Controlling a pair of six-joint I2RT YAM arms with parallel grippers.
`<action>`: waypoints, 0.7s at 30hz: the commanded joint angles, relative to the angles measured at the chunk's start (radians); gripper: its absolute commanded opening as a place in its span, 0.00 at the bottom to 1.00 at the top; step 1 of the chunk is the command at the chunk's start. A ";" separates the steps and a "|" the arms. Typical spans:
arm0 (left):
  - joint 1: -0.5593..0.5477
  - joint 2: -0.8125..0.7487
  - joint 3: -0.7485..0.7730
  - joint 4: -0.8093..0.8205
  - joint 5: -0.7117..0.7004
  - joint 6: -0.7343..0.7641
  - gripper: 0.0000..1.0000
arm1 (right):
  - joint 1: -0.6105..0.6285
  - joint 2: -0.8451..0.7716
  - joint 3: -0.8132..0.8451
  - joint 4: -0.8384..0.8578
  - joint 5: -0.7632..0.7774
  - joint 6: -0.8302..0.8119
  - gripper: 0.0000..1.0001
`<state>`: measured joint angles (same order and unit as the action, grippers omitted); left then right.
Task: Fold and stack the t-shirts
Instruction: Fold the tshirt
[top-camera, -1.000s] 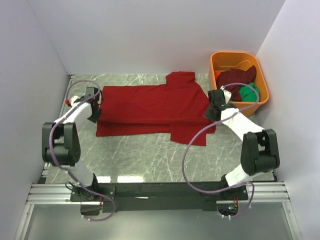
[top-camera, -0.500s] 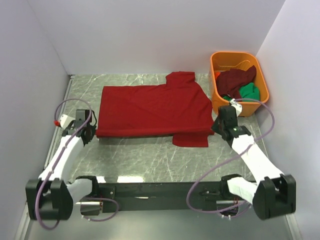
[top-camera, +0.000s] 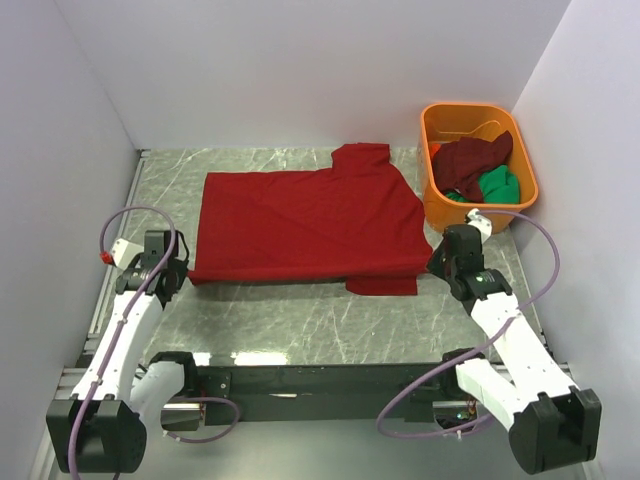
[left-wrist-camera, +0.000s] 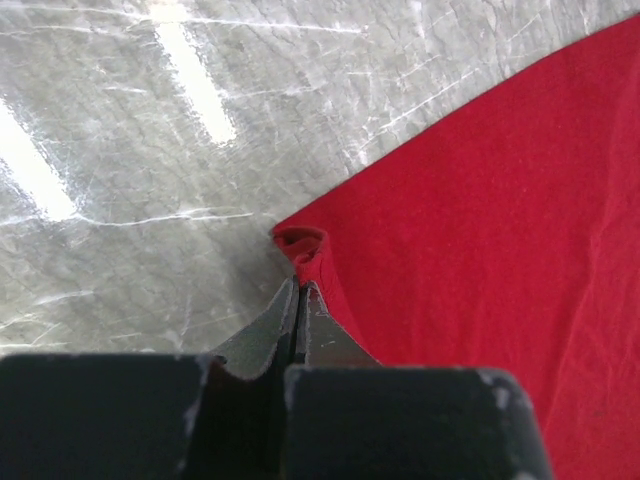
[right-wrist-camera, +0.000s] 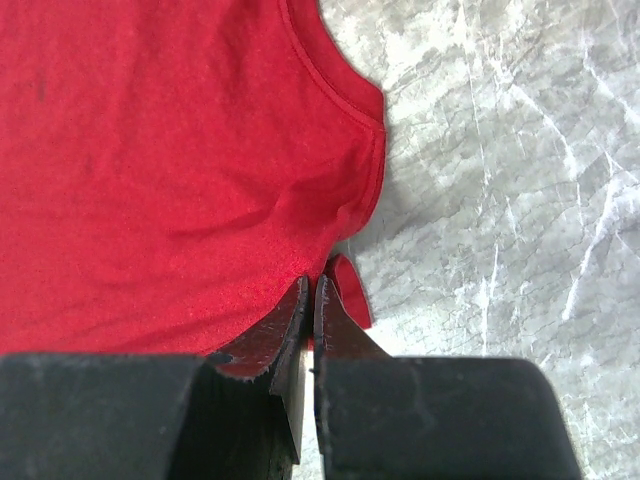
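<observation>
The red t-shirt (top-camera: 310, 220), spread flat mid-table, is pinched at its near left corner by the left gripper (left-wrist-camera: 300, 292) and at its near right edge by the right gripper (right-wrist-camera: 311, 292). Beyond, the maroon t-shirt (top-camera: 475, 160) and green t-shirt (top-camera: 498, 186) are heaped in the orange tub (top-camera: 478, 108).

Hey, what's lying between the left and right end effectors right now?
The red t-shirt, spread flat. Its near edge runs from the left end effector to the right end effector, each shut on a corner. The top view shows it.

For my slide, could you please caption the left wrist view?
Left gripper shut on a corner of the red shirt.
</observation>
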<state>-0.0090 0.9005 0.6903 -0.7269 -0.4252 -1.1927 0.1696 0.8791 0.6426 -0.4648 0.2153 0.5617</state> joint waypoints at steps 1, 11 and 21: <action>0.006 0.017 0.028 0.033 -0.009 0.011 0.01 | -0.013 0.038 0.011 0.014 0.024 0.006 0.00; 0.006 0.313 0.159 0.121 -0.003 0.016 0.01 | -0.012 0.244 0.112 0.078 0.025 0.010 0.00; 0.006 0.544 0.287 0.155 -0.003 0.025 0.01 | -0.010 0.441 0.201 0.124 0.024 0.024 0.00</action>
<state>-0.0090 1.4082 0.9104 -0.6048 -0.4152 -1.1866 0.1692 1.2854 0.7891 -0.3843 0.2165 0.5755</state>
